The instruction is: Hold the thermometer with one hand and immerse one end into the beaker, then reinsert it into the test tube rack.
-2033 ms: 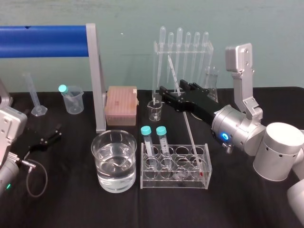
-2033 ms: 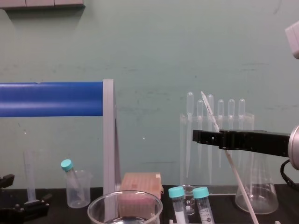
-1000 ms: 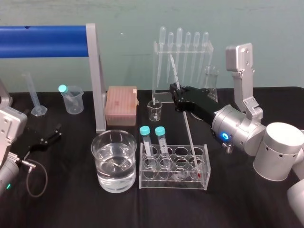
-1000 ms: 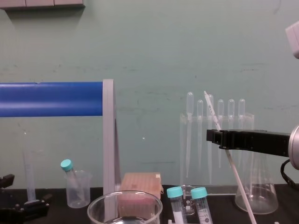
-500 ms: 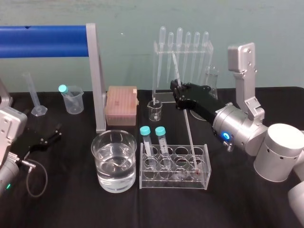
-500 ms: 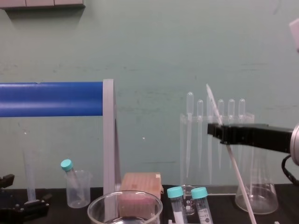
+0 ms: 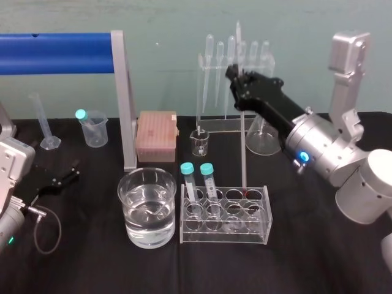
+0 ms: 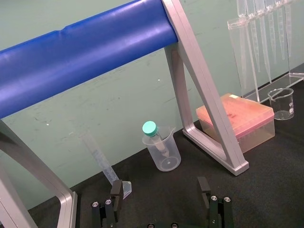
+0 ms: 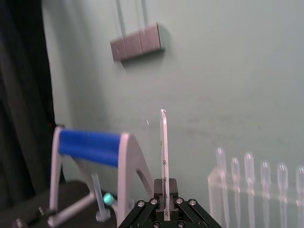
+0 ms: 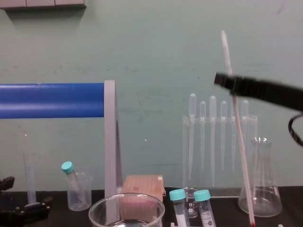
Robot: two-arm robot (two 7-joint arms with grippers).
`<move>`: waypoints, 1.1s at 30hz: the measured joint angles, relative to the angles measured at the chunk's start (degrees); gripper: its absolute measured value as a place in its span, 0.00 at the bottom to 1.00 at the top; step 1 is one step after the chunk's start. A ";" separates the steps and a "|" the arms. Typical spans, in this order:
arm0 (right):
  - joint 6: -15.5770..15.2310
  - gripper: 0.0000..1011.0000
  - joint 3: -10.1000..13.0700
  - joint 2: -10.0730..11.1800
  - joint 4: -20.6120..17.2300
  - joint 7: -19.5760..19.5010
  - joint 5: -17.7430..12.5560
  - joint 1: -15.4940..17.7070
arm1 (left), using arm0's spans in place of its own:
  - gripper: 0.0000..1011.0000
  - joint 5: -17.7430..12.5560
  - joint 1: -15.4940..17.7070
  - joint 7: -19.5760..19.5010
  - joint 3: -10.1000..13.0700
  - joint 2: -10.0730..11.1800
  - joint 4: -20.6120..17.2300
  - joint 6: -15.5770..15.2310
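Note:
My right gripper (image 7: 235, 76) is shut on the thermometer (image 7: 242, 141), a long thin whitish rod held almost upright, gripped in its upper part. In the chest view the right gripper (image 10: 227, 81) is high up and the thermometer (image 10: 239, 142) slants down to its red tip (image 10: 252, 220). That red tip (image 7: 245, 191) hangs at the top edge of the clear test tube rack (image 7: 263, 228), over its right end. The beaker (image 7: 147, 208), wide and holding water, stands left of the rack. My left gripper (image 8: 160, 194) is open and idle at the table's left.
Two teal-capped tubes (image 7: 197, 177) stand in the rack's left end. Behind are a pipette stand (image 7: 208, 92), a conical flask (image 7: 260, 138), a small glass beaker (image 7: 199, 142), a pink tip box (image 7: 157, 136) and a blue-barred frame (image 7: 122, 98). A plastic beaker (image 7: 93, 128) and a graduated cylinder (image 7: 46, 125) sit far left.
My right gripper closed on the thermometer, then rose with it. The rod went from leaning in the rack to near upright, its red tip lifted to the rack's top.

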State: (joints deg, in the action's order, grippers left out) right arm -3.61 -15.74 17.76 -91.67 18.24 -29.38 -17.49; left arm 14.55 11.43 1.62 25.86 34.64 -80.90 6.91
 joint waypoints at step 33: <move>16.75 0.05 -6.35 -4.49 7.70 20.91 -14.31 -8.98 | 1.00 0.00 0.00 0.00 0.00 0.00 0.00 0.00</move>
State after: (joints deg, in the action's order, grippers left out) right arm 13.14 -22.09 13.27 -83.97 39.14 -43.69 -26.47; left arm 14.55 11.43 1.62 25.86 34.65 -80.90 6.91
